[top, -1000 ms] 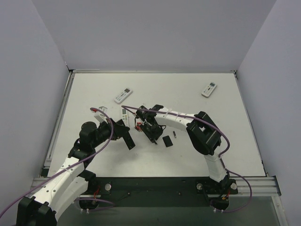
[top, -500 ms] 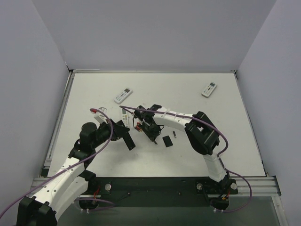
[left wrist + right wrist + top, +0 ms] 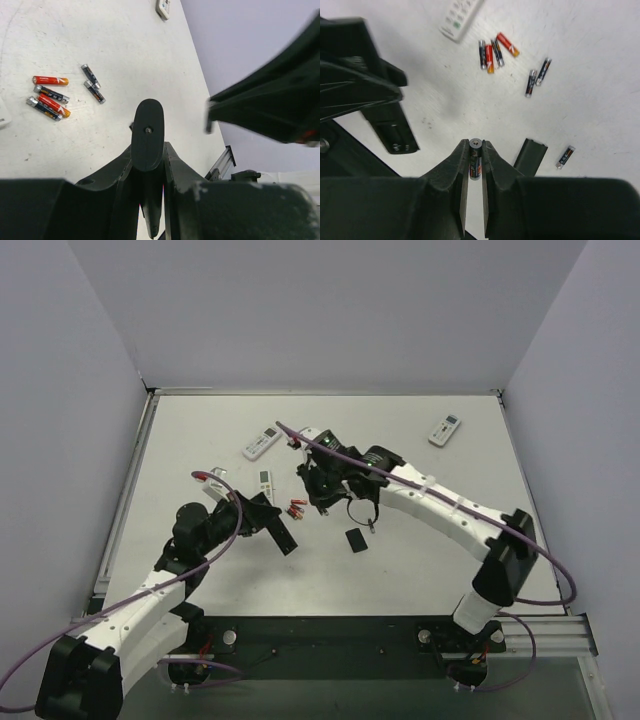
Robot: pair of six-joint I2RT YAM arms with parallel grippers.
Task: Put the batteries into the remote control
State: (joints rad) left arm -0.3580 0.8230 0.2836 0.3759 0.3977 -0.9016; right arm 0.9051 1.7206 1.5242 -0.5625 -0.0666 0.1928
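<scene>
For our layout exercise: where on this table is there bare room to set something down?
Free: the far strip between the far-left remote and far-right remote; the near strip in front of the black cover. Crowded: the middle, around the loose batteries, left gripper and right gripper.

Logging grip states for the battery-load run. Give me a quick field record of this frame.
left gripper: shut on black remote
right gripper: shut on one battery
battery cover: off the remote, lying on table
loose batteries: clustered on table near white remote
</scene>
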